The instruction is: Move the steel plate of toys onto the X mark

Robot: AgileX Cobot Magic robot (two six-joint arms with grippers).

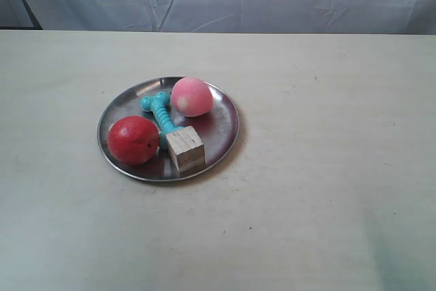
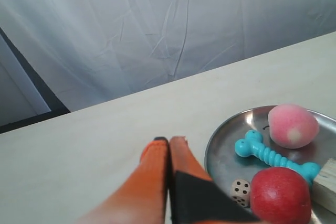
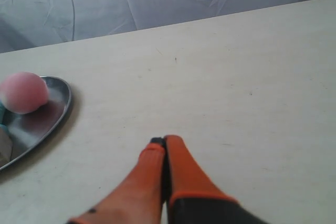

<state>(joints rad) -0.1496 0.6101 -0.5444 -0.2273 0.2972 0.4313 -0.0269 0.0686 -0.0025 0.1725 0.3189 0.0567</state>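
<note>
Holding nothing beside the steel plate point(image 1: 122, 103)

Shiny and round, it sat left of centre in the exterior view on the pale surface point(image 1: 327, 168), carrying a red fruit point(image 1: 133, 140), pink peach point(image 1: 191, 97), turquoise bone point(image 1: 160, 112) and wooden cube point(image 1: 185, 149). A small die point(image 2: 241, 192) lay by the fruit. My left fingers point(image 2: 157, 166) and right fingers point(image 3: 178, 166) were pressed closed, both off the plate.
</note>
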